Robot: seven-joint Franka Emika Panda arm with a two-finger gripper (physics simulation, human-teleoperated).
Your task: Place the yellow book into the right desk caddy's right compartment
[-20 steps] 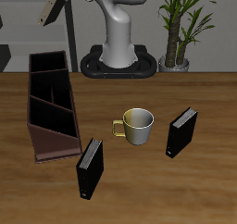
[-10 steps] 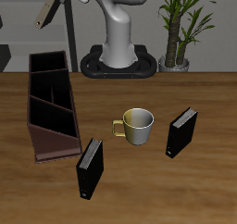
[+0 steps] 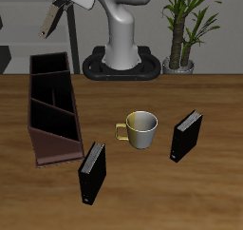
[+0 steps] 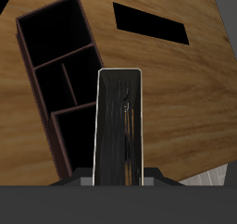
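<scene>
My gripper (image 3: 66, 0) is high in the air behind the table, shut on the yellow book (image 3: 49, 21). The thin tan book hangs tilted below the fingers, above the far end of the desk caddy (image 3: 55, 149). That caddy is a long dark maroon tray with several open compartments, lying lengthwise on the wooden table. In the wrist view the held book (image 4: 118, 126) runs edge-on away from my gripper (image 4: 118, 180), with the caddy (image 4: 42, 98) far beneath and partly hidden behind it.
Two black books stand on the table, one (image 3: 91, 173) by the caddy's near end, the other (image 3: 186, 135) beside a yellow-and-white mug (image 3: 140, 129). The robot base (image 3: 121, 63) and a potted plant (image 3: 182, 29) stand at the back.
The held book has swung and dropped slightly as the wrist turned, staying high over the caddy's far end. Nothing on the table has moved.
</scene>
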